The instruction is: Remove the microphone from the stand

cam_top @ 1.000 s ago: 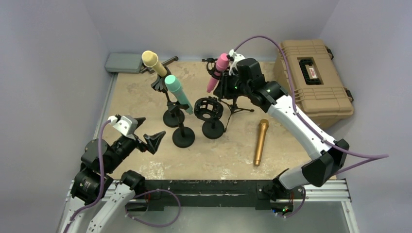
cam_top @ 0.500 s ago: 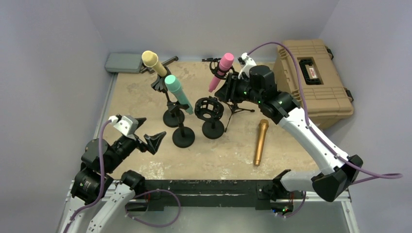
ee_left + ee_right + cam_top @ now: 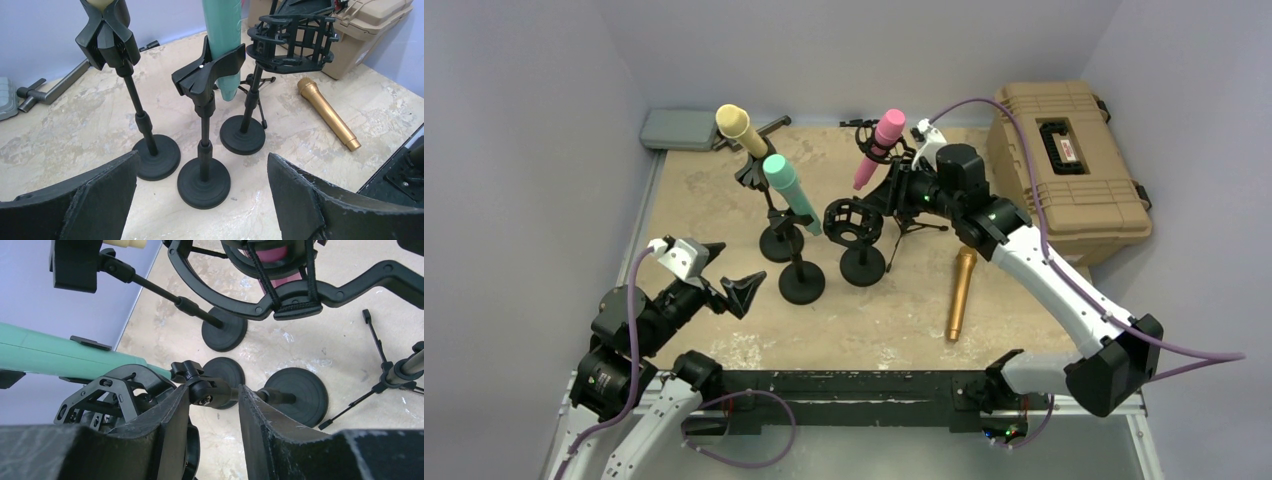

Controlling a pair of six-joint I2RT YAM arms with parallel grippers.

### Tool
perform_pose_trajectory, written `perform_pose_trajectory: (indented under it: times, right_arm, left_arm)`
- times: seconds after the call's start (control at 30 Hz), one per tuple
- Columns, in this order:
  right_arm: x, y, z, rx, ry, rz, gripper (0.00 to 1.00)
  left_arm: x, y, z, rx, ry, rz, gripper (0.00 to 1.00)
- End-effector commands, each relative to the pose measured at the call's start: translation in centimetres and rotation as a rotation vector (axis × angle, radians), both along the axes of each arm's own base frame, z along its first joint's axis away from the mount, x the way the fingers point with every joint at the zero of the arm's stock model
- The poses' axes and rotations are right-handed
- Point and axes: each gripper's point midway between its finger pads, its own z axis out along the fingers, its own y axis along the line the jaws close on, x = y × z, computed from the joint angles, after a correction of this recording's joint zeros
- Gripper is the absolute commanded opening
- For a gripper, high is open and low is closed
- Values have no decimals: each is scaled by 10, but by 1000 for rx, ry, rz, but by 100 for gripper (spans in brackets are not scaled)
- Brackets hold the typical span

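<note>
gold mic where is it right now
In the top external view, the gold microphone lies flat on the table, right of centre, between the empty shock-mount stand on its left and the tan case further right.

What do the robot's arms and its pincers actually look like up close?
The left arm and right arm have white shells over chunky black joints. A purple cable loops along each. The left gripper and right gripper each end in two flat, matte black, wedge-shaped fingers with rough edges.
</note>
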Motion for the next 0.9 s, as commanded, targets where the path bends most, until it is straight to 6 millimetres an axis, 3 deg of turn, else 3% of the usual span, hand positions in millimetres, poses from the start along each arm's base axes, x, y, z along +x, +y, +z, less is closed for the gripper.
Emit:
perform_pose_trajectory:
  times: [0.0, 0.3, 0.57, 0.87]
  right_arm:
    - [2, -10, -5, -35, -42, -18, 37]
    - [-9, -29, -65, -148, 19, -48, 37]
    - [0, -34, -94, -197, 23, -81, 36]
    - [-4, -44, -125, -236, 43, -111, 37]
  left_arm:
    - [2, -1, 0, 24, -14, -9, 95]
    - [3, -2, -2, 28, -9, -11, 95]
    - [5, -2, -5, 34, 7, -8, 95]
    - [7, -3, -7, 39, 17, -9, 95]
